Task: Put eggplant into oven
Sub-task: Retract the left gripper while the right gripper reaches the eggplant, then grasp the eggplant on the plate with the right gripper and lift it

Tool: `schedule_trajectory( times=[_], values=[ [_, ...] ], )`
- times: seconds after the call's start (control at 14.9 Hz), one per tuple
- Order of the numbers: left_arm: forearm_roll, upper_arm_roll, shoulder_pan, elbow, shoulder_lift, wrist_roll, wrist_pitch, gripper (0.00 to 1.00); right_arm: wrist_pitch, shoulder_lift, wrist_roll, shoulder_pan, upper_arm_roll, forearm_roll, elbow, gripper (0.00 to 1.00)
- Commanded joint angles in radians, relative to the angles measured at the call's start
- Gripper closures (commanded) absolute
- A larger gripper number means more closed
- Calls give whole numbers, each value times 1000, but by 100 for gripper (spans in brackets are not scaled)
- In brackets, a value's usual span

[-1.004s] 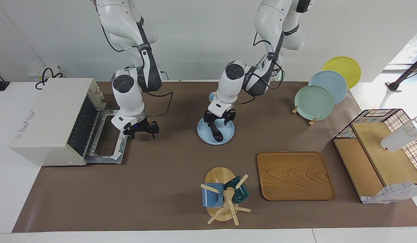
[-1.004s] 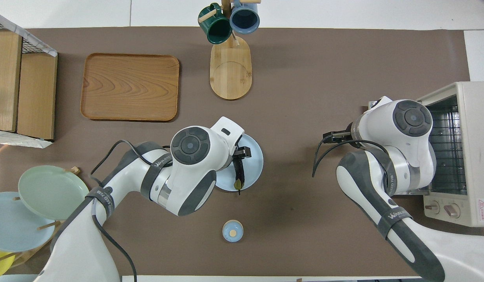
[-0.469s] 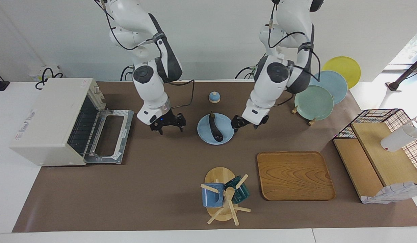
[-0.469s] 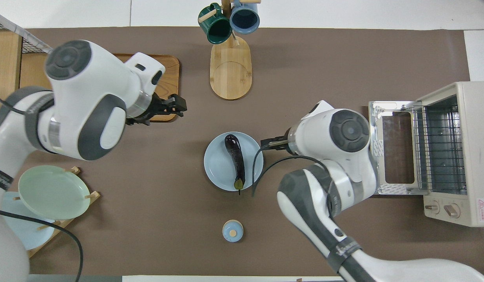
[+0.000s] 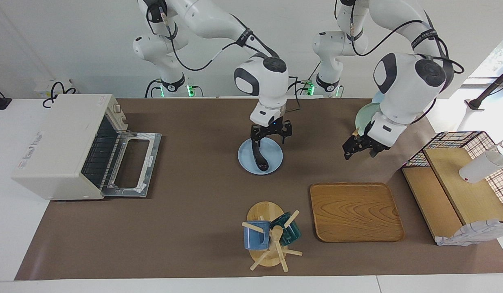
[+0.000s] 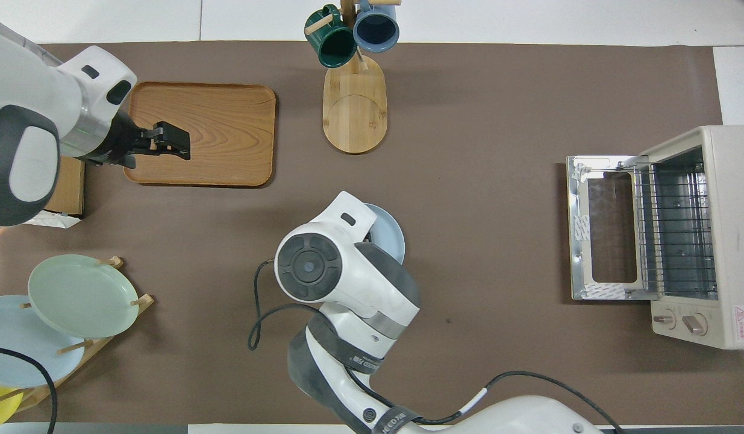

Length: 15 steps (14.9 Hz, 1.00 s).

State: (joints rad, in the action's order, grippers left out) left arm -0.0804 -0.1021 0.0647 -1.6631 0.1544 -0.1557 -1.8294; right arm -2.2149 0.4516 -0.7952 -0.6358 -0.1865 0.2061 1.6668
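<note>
The dark purple eggplant lies on a light-blue plate in the middle of the table. My right gripper hangs open just over the eggplant's stem end, fingers pointing down. In the overhead view the right arm's wrist hides the eggplant, and only the plate's rim shows. The cream-white oven stands at the right arm's end of the table, its door folded down flat and its wire rack showing. My left gripper is open and empty, over the wooden tray's edge.
A wooden tray lies farther from the robots than the plate. A mug tree holds a blue and a green mug. A plate rack and a wire-and-wood rack stand at the left arm's end.
My right gripper has swung from beside the plate to over the eggplant's stem end. My left gripper has drawn away from the plate toward the wooden tray. The eggplant has not moved.
</note>
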Motion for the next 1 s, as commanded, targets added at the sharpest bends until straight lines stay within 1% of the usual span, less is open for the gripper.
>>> schedule_trajectory(
  times=[0.0, 0.07, 0.13, 0.2, 0.27, 0.33, 0.54, 0.6, 0.67, 0.74, 0.8, 0.94],
  values=[
    [22, -7, -37, -21, -102, 96, 93, 0, -21, 58, -18, -4, 1, 29, -44, 0],
    [22, -7, -55, -20, -122, 120, 119, 0, -76, 47, -18, -5, 1, 29, 17, 0],
    [22, -5, -58, -21, -137, 145, 139, 0, -128, 35, -18, -4, 1, 29, 66, 5],
    [24, 7, -59, -23, -157, 148, 163, 0, -149, 33, -18, -4, 1, 29, 80, 17],
    [31, 10, -57, -30, -173, 150, 185, 0, -144, 32, -16, -4, 1, 29, 79, 33],
    [43, 12, -57, -37, -196, 154, 205, 0, -152, 32, -18, -4, 1, 29, 83, 38],
    [48, 51, -8, -41, -220, 160, 265, 0, -158, 39, -27, -33, 1, 29, 99, 39],
    [48, 59, 0, -34, -219, 157, 263, 0, -158, 42, -30, -36, 1, 30, 99, 46],
    [47, 64, 3, -26, -214, 156, 260, 0, -155, 42, -30, -36, 1, 30, 102, 58],
    [45, 68, 15, -14, -208, 154, 259, 0, -146, 42, -29, -36, 2, 30, 96, 86],
    [44, 87, 30, -6, -205, 151, 262, 0, -137, 42, -25, -33, 2, 35, 91, 100],
    [48, 91, 38, -6, -204, 153, 257, 0, -134, 42, -24, -31, 2, 48, 91, 100]
  ],
)
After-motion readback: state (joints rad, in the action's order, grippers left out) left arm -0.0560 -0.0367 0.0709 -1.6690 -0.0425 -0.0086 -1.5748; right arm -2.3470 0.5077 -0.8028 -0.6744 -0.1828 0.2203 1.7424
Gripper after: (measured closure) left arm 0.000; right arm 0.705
